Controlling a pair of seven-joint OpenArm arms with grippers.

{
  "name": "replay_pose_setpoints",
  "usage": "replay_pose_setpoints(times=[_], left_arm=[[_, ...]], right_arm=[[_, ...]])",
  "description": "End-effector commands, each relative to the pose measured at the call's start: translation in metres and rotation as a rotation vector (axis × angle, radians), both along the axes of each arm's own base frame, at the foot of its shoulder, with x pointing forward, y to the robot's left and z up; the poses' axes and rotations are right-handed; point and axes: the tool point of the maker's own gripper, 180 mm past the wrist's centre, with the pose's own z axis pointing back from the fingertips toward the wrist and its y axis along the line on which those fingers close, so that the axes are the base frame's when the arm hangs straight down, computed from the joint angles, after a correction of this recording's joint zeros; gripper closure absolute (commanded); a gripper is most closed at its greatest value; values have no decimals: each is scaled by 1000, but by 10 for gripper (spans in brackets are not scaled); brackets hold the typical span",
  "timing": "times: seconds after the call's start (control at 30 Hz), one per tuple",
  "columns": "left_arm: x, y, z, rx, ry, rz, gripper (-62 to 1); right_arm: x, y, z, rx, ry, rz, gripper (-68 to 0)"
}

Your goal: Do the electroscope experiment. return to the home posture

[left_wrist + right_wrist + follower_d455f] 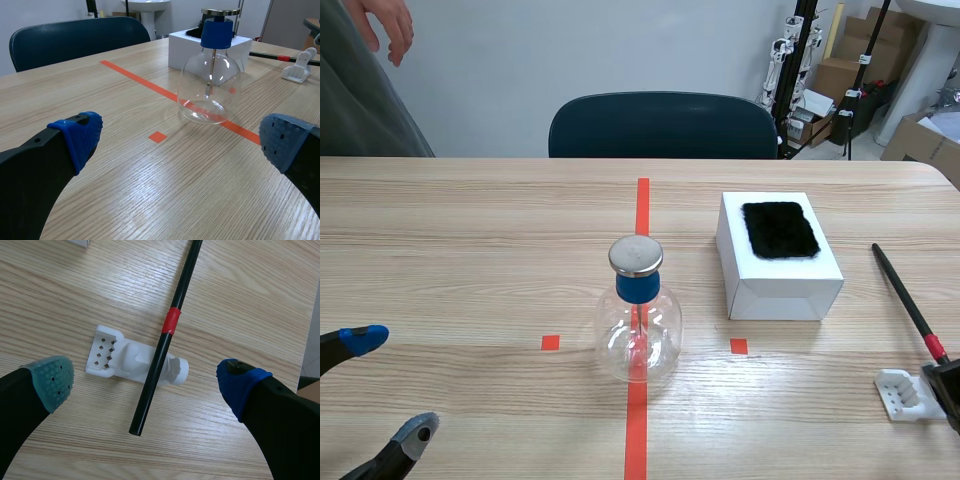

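Ok, status from where I stand: the experiment part looks finished to me, since nothing is in hand. The left gripper (392,386) sits low at the near left of the table (470,250), fingers spread wide and empty. The right gripper (145,384) is also wide open and empty, hovering right over the rod (165,335), which lies across its white rest (107,354) at the near right. My read is that what's left is the home posture. The left arm looks about parked; the right one needs to lift clear of the rod without clipping it. The electroscope (638,320) stands upright mid-table on the long orange-red tape line, well apart from both grippers. It's a round-bellied clear glass flask with a blue plastic collar, a flat brushed-metal disc on top and a thin metal stem hanging inside. I can't make out the leaf state. The white box (770,275) just right of it is matte, cardboard-looking, with a black fuzzy pad (779,229) on its top. The rod is slim, glossy black, with a red tape band. Its rest looks like printed plastic, with a grid of small square holes at one end. The tabletop is wood-grain laminate, smooth with a slight sheen. The pads are soft and dotted, one blue and one grey on the left gripper, one grey-green and one blue on the right.
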Motion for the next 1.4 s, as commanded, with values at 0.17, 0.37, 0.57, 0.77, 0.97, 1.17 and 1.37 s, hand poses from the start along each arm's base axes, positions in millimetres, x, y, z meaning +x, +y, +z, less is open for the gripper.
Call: replay_pose_setpoints(times=[0.17, 0.37, 0.57, 0.77, 0.97, 1.17, 1.37], left_arm=[[3, 1, 8, -18, -27, 0, -623], [3, 1, 8, -18, -27, 0, -623], [3, 1, 8, -18, -27, 0, -623], [3, 1, 9, -20, -29, 0, -623], [3, 2, 9, -16, -29, -1, -623], [3, 3, 9, -15, -29, -2, -623], [3, 3, 9, -17, -32, -2, -623]], right_arm=[[5, -1, 8, -11, -24, 9, -582], [5, -1, 8, -11, -24, 8, -582], [5, -1, 8, -6, -25, 7, -582], [5, -1, 8, -7, -25, 8, -582], [7, 0, 10, -5, -39, 15, -582], [7, 0, 10, -6, -39, 15, -582], [8, 7, 18, 11, -101, 37, -582]])
